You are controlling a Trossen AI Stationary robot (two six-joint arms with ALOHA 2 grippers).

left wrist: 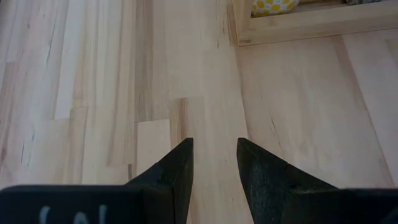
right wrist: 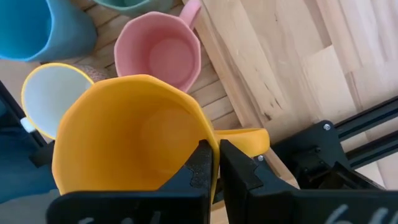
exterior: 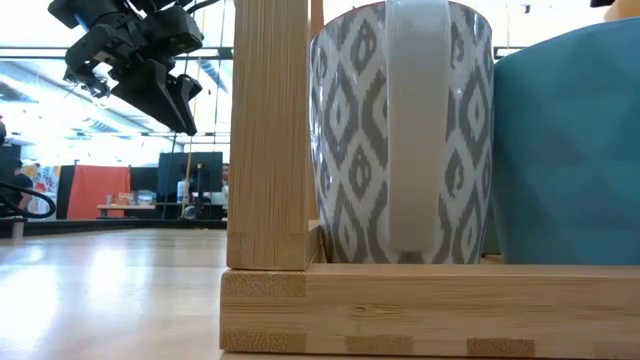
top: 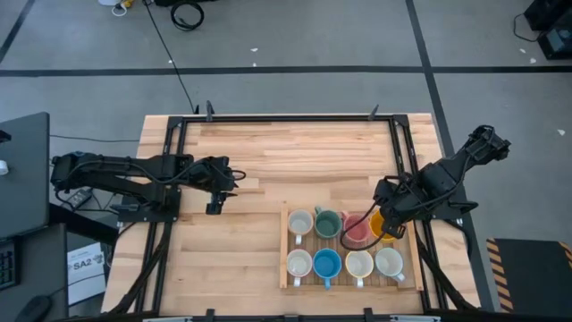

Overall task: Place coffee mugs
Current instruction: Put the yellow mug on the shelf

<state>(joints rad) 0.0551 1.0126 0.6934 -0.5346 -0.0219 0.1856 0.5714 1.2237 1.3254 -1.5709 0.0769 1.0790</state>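
- Right hand (right wrist: 211, 163) is clamped on the orange mug's (right wrist: 134, 134) rim, over the tray's (top: 288, 279) last free slot, beside the pink mug (right wrist: 160, 53).
- Lower it straight; keep the handle clear of neighbours.
- Left hand (left wrist: 214, 163) waits partly open, empty, over the table (left wrist: 93, 74).

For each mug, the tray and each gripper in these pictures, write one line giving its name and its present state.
orange mug: gripped at the rim, over the tray's last slot.
pink mug: upright in the tray.
blue mug: upright in the tray.
green mug: upright in the tray.
tray: seven mugs seated.
right gripper: shut on the orange mug.
left gripper: slightly open, empty, over bare table.
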